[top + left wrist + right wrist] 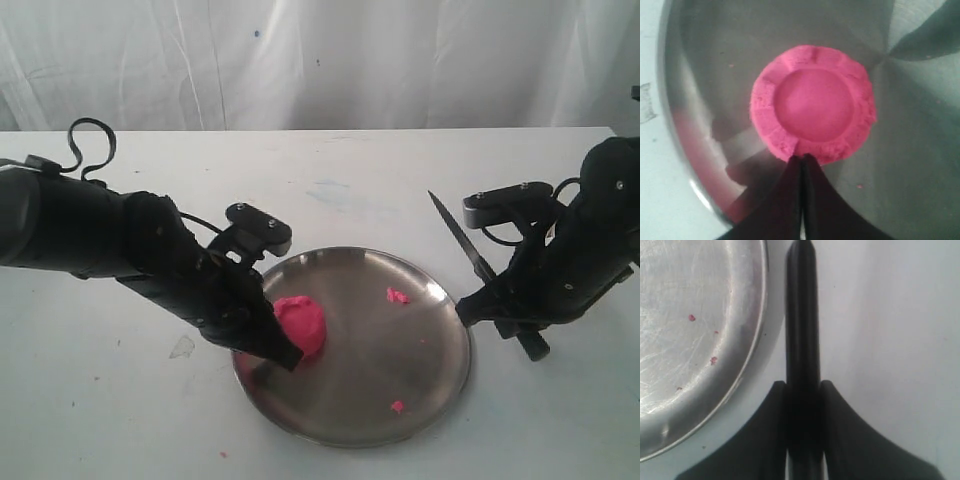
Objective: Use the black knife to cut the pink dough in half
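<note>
**Sitting uncut: pink dough (302,325) on the steel plate (400,350)**

The round puck with a dented top lies in the plate's left part. The left gripper (802,159), its tips pressed together, touches its edge. A few pink crumbs (398,295) dot the plate. Just beside the right rim, the right gripper (802,386) pinches the black knife (462,240), over the white table (330,170).

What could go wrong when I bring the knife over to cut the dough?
1. The left gripper has its shut tips against the pink dough's edge, so the black knife, clamped in the right gripper, could strike them.
2. The dough is braced on one side only on the smooth steel plate; it may slide rather than split.
</note>
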